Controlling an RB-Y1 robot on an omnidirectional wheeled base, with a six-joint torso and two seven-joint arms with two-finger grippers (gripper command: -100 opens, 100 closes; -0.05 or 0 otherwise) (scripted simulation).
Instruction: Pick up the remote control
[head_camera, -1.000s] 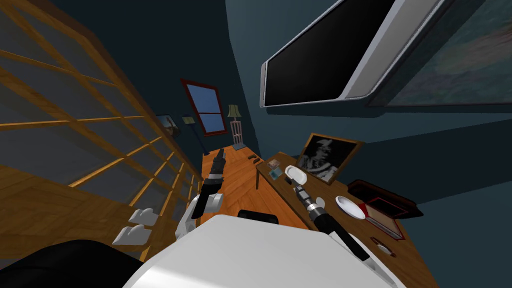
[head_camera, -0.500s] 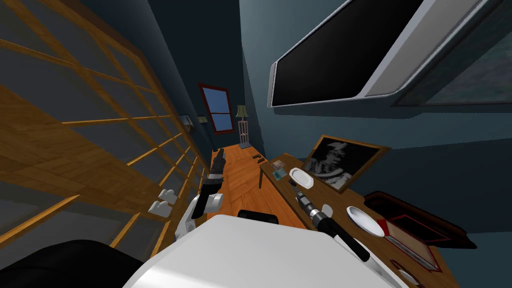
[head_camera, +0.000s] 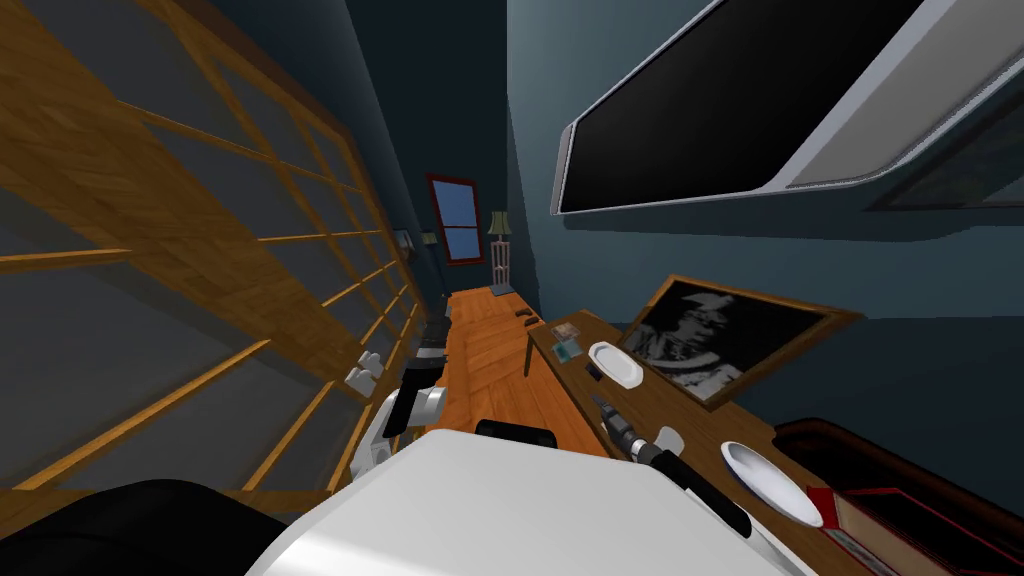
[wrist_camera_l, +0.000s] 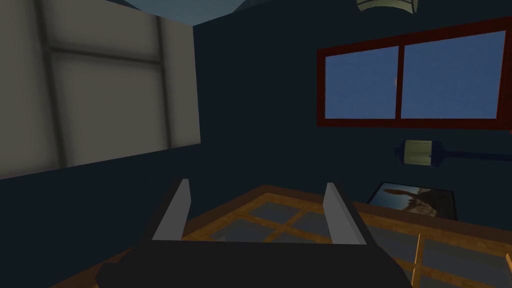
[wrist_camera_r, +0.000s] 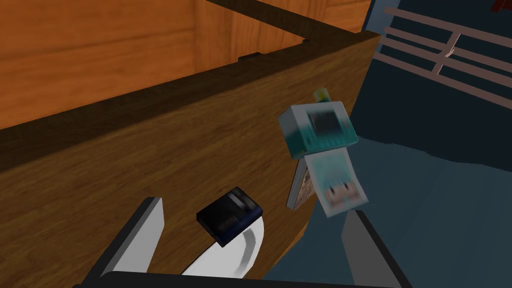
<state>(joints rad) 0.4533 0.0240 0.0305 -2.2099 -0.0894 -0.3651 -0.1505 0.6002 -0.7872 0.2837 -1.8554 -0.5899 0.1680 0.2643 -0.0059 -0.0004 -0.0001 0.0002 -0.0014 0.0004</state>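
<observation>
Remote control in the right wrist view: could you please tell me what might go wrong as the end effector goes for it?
1. The remote control lies against the rim of the white dish; the open right end effector might catch the dish too.
2. It lies skewed between the fingers, so it may twist when squeezed.
3. The teal box stands just beyond; overshooting could knock it.

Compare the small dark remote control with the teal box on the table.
The flat remote control is near-black and thin; the teal box is pale-sided and thicker. The remote control lies by the rim of the white dish, between the open fingers of the right gripper; the teal box sits farther off. Both rest on the wooden table.
</observation>
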